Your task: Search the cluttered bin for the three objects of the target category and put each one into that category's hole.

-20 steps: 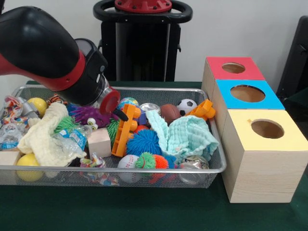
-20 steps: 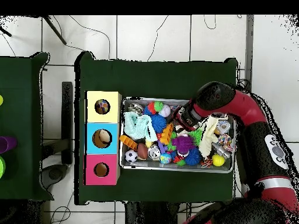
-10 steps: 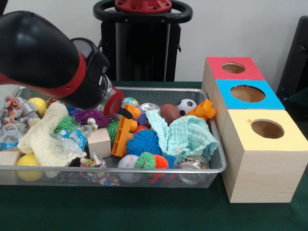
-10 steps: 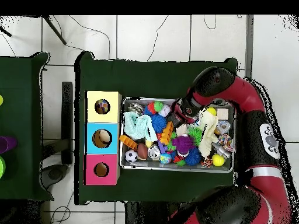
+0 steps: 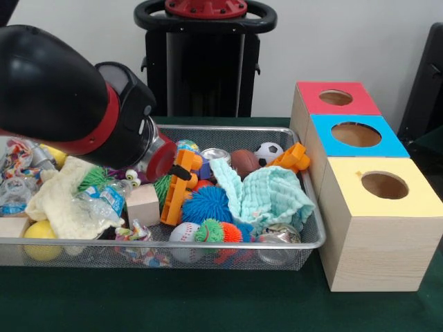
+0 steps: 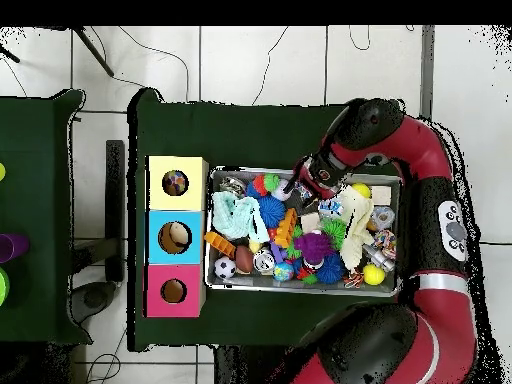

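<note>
The wire mesh bin (image 5: 208, 243) is full of toys; it also shows in the overhead view (image 6: 398, 235). A mint green cloth (image 5: 268, 197) lies at its right end, next to the boxes (image 6: 236, 214). A cream knitted cloth (image 5: 61, 200) lies at the left end (image 6: 355, 228). A white dotted cloth (image 5: 15, 169) peeks out behind my arm. My gripper (image 5: 178, 168) hangs above the toys near the front edge of the bin (image 6: 300, 192). It holds nothing that I can see. The yellow-topped box's hole (image 5: 384, 185) is nearest the camera (image 6: 175, 183).
The blue-topped box (image 5: 356, 134) and the red-topped box (image 5: 336, 97) stand behind the yellow one. Spiky rubber balls (image 5: 206, 204), a small football (image 5: 268, 152), a wooden cube (image 5: 144, 203) and a crumpled plastic bottle (image 5: 104, 197) crowd the bin. My bulky forearm (image 5: 62, 97) covers its left rear corner.
My arm has moved slightly towards the front camera. The gripper has shifted a little towards the bin's front edge. In the front view my arm now hides most of the purple spiky toy. Nothing was picked up.
</note>
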`<state>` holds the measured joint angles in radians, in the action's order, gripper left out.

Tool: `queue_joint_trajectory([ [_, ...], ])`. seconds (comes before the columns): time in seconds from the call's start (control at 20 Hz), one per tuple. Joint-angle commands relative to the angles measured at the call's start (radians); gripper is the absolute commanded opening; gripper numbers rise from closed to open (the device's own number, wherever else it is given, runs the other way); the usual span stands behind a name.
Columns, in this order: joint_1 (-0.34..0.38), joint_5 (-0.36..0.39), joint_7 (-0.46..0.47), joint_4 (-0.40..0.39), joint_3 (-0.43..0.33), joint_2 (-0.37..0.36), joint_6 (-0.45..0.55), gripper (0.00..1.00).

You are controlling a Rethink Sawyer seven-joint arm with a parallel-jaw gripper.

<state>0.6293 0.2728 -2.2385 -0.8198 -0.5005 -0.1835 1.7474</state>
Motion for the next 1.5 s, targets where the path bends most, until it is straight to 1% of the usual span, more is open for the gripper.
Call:
queue_joint_trajectory([
  [0.05,-0.020,-0.010,0.105,0.109,-0.042,0.052,0.095,1.00],
  [0.2,-0.034,-0.013,0.093,0.155,-0.048,0.059,0.143,1.00],
  [0.25,-0.038,-0.016,0.090,0.159,-0.046,0.056,0.150,1.00],
  [0.4,-0.039,-0.013,0.106,0.155,-0.041,0.062,0.128,1.00],
  [0.45,-0.035,-0.012,0.119,0.126,-0.033,0.054,0.097,1.00],
  [0.5,-0.033,0.003,0.151,0.115,-0.027,0.054,0.063,1.00],
  [0.55,-0.036,0.032,0.196,0.106,-0.018,0.047,0.030,1.00],
  [0.6,-0.046,0.092,0.275,0.126,-0.007,0.049,-0.006,1.00],
  [0.75,-0.046,0.200,0.393,0.065,0.029,0.030,-0.222,1.00],
  [0.85,-0.041,0.268,0.438,0.011,0.045,0.015,-0.393,1.00],
  [0.9,-0.037,0.294,0.450,-0.008,0.048,0.014,-0.465,1.00],
  [1.0,-0.029,0.335,0.467,-0.024,0.049,0.024,-0.577,1.00],
  [1.15,-0.030,0.396,0.492,-0.016,0.057,0.043,-0.701,1.00],
  [1.2,-0.027,0.405,0.493,-0.018,0.058,0.052,-0.733,1.00],
  [1.25,-0.027,0.420,0.505,0.001,0.055,0.071,-0.765,1.00],
  [1.35,-0.029,0.435,0.506,0.018,0.054,0.087,-0.795,1.00],
  [1.4,-0.030,0.440,0.490,0.012,0.058,0.085,-0.813,1.00],
  [1.5,-0.037,0.444,0.450,0.017,0.066,0.087,-0.812,1.00],
])
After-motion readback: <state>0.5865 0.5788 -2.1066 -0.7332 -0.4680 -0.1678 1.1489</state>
